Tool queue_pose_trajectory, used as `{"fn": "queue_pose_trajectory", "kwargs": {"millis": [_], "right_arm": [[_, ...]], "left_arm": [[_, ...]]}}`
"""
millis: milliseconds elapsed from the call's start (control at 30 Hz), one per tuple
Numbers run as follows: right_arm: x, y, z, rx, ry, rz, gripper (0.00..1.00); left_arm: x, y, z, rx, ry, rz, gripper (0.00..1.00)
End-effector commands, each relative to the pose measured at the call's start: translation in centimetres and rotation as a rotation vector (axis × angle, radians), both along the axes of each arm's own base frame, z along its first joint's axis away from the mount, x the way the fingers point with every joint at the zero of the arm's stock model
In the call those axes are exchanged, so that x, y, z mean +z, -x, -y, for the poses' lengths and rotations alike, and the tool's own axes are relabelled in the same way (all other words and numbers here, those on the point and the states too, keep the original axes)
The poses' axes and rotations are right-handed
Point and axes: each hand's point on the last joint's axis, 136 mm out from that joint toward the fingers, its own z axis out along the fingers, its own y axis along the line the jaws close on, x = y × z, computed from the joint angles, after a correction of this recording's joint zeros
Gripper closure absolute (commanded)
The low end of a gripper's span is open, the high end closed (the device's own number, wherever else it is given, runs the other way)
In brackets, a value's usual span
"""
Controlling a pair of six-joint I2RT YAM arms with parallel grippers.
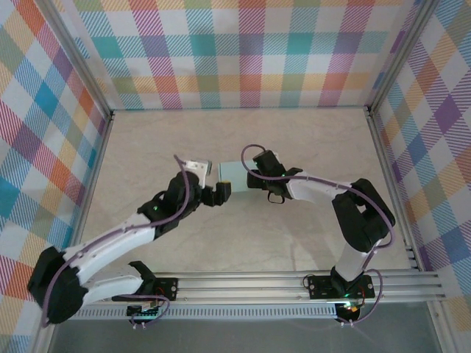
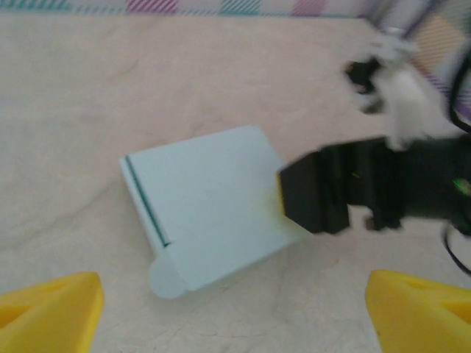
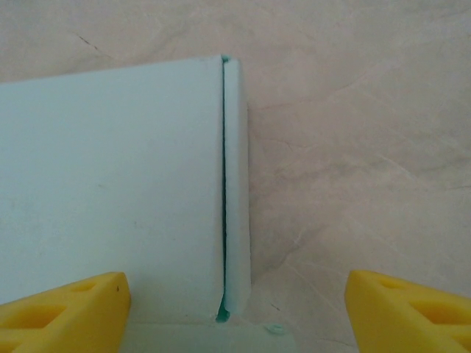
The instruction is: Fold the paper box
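Top external view: a pale, marble-veined table (image 1: 294,140) is seen closed in on three sides by walls (image 1: 243,51) of bright plaid, with bare metal posts (image 1: 77,59) set at the corners and a metal rail (image 1: 294,283) run along the near edge. The box (image 1: 232,174), pale blue and folded flat, is laid near the middle of the table, between the two arms' ends. In the left wrist view the box (image 2: 206,213) is shown flat on the tabletop, a dark seam run along its left side and a rounded tab (image 2: 165,276) stuck out at the near corner; the left gripper (image 2: 235,316) is held short of it, yellow fingertips (image 2: 48,309) spread wide with nothing but table between them. The black body of the right gripper (image 2: 324,191) is seen over the box's far right edge. In the right wrist view the jaws are likewise spread wide, and the box's folded edge (image 3: 235,184) is laid on the table between the fingertips (image 3: 412,312), not clamped.
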Motion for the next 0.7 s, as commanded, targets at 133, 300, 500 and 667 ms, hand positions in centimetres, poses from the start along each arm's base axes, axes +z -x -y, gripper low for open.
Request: {"fn": "queue_pose_trajectory", "kwargs": {"millis": [133, 300, 500, 667], "right_arm": [[-2.1, 0.5, 0.4, -0.012, 0.009, -0.049, 0.34], [-0.9, 0.5, 0.0, 0.008, -0.031, -0.022, 0.32], [1.0, 0.6, -0.7, 0.050, -0.129, 0.007, 0.27], [2.4, 0.6, -1.0, 0.076, -0.280, 0.002, 0.25]], "left_arm": [[-5.6, -3.8, 0.5, 0.094, -0.002, -0.311, 0.36], [-8.4, -6.1, 0.2, 0.138, 0.011, -0.395, 0.46], [-10.8, -7.5, 0.6, 0.122, 0.114, -0.473, 0.59], [-12.1, -7.6, 0.6, 0.118, 0.141, -0.506, 0.69]]}}
